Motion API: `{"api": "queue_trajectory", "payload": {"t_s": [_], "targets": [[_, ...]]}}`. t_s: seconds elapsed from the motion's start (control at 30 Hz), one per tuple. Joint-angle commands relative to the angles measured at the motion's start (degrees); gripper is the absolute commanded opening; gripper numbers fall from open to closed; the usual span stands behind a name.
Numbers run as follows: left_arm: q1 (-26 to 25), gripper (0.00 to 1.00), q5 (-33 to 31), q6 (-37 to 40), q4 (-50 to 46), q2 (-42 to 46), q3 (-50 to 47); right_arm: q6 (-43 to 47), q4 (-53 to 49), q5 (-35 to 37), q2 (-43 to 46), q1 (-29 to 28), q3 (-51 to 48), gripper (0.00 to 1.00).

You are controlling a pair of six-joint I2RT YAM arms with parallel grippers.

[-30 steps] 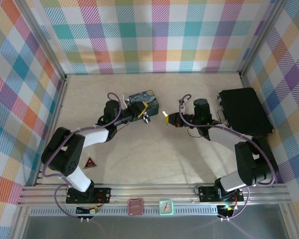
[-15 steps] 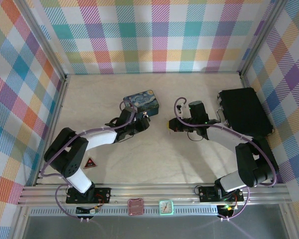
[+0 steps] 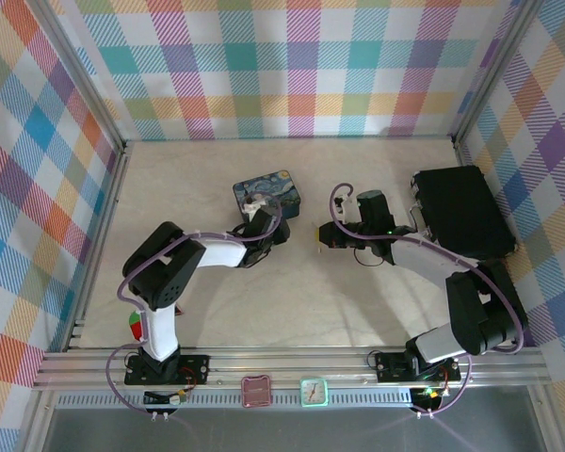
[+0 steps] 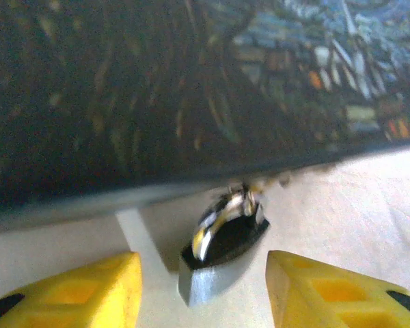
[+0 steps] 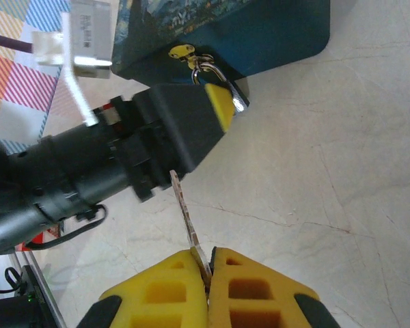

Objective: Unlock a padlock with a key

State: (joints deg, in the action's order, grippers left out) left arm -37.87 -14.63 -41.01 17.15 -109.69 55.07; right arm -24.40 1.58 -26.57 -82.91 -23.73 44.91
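Note:
The padlock (image 4: 225, 236) is a small dark and silvery lock hanging from the latch on the front of the blue painted tin (image 4: 191, 89). My left gripper (image 4: 201, 268) is open, with one yellow finger (image 4: 89, 290) on each side of the lock and a gap to both. In the right wrist view the padlock (image 5: 225, 89) shows just past the left gripper's yellow tip. My right gripper (image 5: 208, 265) is shut on the key (image 5: 186, 208), whose thin blade points toward the lock from a short way off. In the top view both grippers face each other below the tin (image 3: 268, 191).
A black case (image 3: 461, 212) lies at the right, behind my right arm. The tin's yellow latch (image 5: 181, 51) sits above the lock. A red piece (image 3: 257, 389) and a small clock (image 3: 314, 391) rest on the near rail. Plaid walls close in three sides.
My left arm has brought its gripper down to the tin's front, around the lock, with its jaws a little wider. My right gripper stayed roughly in place with the key.

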Motion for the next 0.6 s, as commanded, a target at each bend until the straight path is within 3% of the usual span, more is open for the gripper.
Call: {"api": "queue_trajectory", "payload": {"t_s": [0.0, 0.3, 0.57], "targets": [[-0.19, 0.51, -0.93, -0.32, 6.76, -3.64, 1.27, -0.58, 1.78, -0.46, 2.15, -0.36, -0.08, 0.0], [-0.02, 0.45, -2.59, 1.14, 8.1, -7.52, 3.15, -0.55, 1.07, -0.38, 1.96, -0.38, -0.99, 0.0], [1.94, 0.12, 1.01, 1.14, 10.55, -7.76, 2.73, -1.16, 1.29, -0.68, 1.71, -0.36, -1.68, 0.0]]}}
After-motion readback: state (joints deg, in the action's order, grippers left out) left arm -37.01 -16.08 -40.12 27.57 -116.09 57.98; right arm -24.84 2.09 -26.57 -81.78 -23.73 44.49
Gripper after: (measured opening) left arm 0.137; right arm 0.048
